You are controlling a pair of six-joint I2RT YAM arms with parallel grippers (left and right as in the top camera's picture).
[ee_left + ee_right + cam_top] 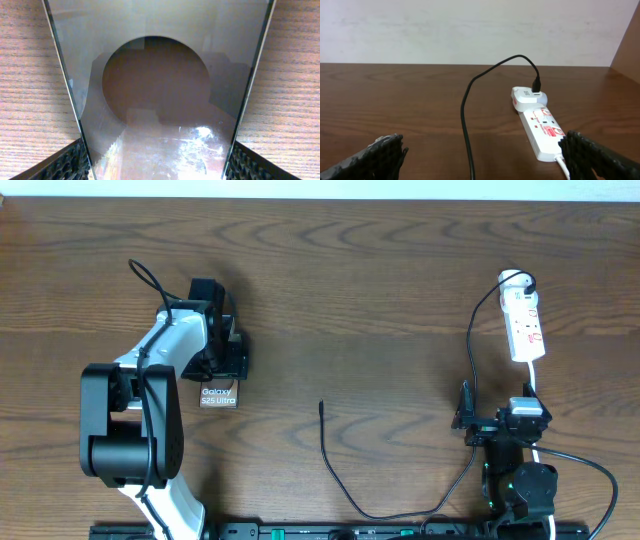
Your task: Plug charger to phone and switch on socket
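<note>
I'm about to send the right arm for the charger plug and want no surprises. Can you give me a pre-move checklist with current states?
1. Phone held by the left tool: ok, its pads meet both long edges.
2. Right tool open and empty: ok.
3. Charger plug tip lying free on the table, apart from both arms: ok.
4. Charger's other end seated in the white adapter on the power strip: ok.
5. Power strip switched on: cannot tell, the switch position is not readable.
6. Phone's charging port exposed: cannot tell, no view shows it.
</note>
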